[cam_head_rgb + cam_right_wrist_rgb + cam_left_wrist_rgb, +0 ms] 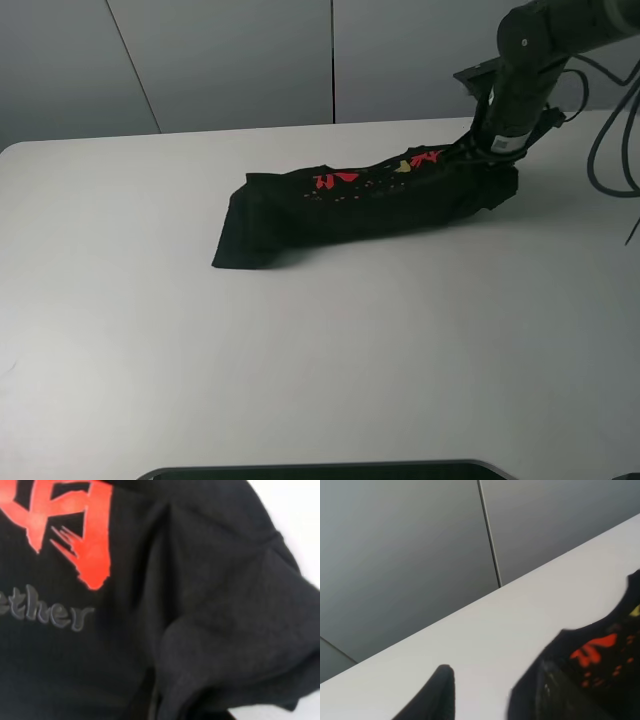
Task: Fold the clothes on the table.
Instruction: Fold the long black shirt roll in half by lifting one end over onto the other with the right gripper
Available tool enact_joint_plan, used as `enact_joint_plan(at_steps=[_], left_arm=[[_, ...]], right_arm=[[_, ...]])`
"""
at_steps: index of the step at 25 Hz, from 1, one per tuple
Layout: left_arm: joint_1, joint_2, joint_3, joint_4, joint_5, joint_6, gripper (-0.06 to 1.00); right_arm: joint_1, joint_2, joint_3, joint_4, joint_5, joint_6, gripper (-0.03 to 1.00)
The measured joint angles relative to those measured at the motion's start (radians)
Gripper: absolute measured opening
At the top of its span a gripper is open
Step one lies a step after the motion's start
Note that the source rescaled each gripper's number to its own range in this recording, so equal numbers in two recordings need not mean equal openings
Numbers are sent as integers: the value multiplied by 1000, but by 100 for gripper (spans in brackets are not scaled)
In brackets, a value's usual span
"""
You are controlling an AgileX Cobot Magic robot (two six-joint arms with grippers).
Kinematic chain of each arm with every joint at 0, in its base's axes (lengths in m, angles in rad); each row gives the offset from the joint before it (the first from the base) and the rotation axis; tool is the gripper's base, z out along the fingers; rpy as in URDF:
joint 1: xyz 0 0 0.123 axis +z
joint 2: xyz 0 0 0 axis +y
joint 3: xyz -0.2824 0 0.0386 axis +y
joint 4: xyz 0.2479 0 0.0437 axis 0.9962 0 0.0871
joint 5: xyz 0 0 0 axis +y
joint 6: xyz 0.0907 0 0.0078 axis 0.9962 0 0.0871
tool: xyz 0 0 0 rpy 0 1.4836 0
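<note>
We see black cloth spreading wide around the right gripper's fingers. The black T-shirt (370, 205), gathered into a long band, lies on the table and runs away from those fingers toward its middle, with one end lifted up to them. The right gripper (478, 150) is clamped on that raised end, its fingers buried in cloth. The left gripper (492, 682) hangs over bare table, its fingers (439, 695) apart with nothing between them and the shirt just beyond one of them. Red characters (335, 179) mark the band's upper face, away from the right fingers, and grey lettering (45, 612) runs beside them.
</note>
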Motion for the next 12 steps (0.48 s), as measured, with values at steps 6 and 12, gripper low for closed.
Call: enact_joint_plan(at_steps=[6, 12], left_arm=[[0, 0, 0, 2, 0, 0, 50], [0, 0, 0, 2, 0, 0, 50]], right_arm=[[-118, -126, 0, -144, 66, 35, 7], [-142, -230, 0, 236, 90, -225, 7]])
